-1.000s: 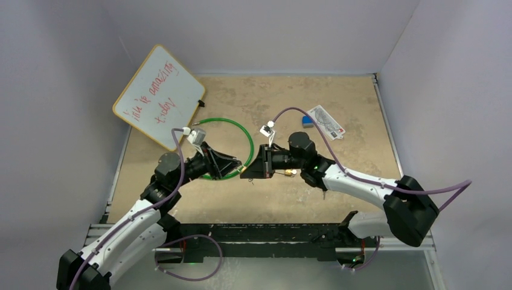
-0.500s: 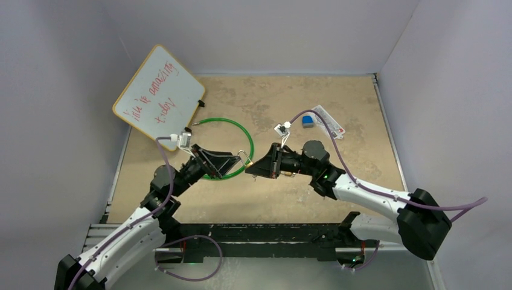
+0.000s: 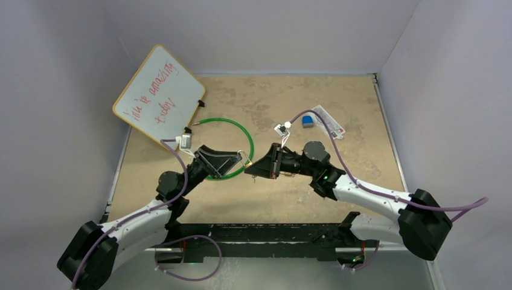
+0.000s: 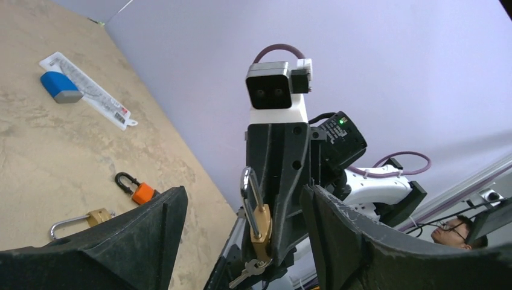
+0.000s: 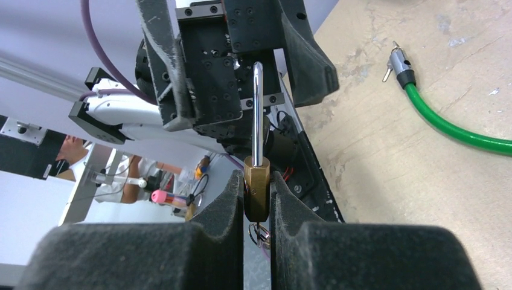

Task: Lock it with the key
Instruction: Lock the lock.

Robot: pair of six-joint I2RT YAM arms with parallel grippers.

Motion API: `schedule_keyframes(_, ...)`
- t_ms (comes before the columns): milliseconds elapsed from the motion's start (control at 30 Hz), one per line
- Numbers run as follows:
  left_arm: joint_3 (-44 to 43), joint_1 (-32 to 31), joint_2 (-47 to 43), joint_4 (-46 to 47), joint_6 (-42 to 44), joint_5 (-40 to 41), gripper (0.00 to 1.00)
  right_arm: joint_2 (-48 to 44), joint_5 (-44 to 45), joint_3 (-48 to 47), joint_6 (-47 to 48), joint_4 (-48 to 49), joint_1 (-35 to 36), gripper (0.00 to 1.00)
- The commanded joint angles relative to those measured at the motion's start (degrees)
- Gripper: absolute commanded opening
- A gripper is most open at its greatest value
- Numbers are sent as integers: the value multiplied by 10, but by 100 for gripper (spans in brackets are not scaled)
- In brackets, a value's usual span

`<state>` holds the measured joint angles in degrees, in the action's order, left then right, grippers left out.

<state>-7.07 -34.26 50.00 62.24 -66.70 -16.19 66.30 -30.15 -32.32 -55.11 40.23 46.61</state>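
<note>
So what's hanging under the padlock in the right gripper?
A key on a small ring hangs under the padlock, which the right gripper clamps. The keyhole itself is hidden.

"Is anything readable?"

"There's red handwriting on the whiteboard [image 3: 158, 96], two slanted lines. I can't make out the words."

"What about the white card [image 4: 90, 93] on the counter [image 3: 290, 90]?"

"It has rows of fine print and a red mark at one end. It's too small to read from the top or the left wrist view."

"So no brand or number?"

"None I can read."
</note>
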Motion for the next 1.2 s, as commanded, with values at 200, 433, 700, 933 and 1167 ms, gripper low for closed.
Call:
schedule_keyframes(200, -35, -2, -5, 39, 16, -47, 57, 24, -60, -30, -18, 62, 8, 0)
schedule_keyframes(433, -46, -2, 10, 44, 18, -66, 29, 35, -60, -34, -19, 72, 17, 0)
schedule_keyframes(700, -42, -2, 0, 35, 22, -78, 35, 44, -52, -61, 12, 34, 16, 0)
schedule_keyframes(933, -34, -2, -10, 37, 22, -71, 13, 67, -40, -50, -15, 84, 16, 0)
schedule_keyframes(1167, -46, -2, -28, 14, 39, -81, 0, 56, -54, -28, -20, 70, 16, 28)
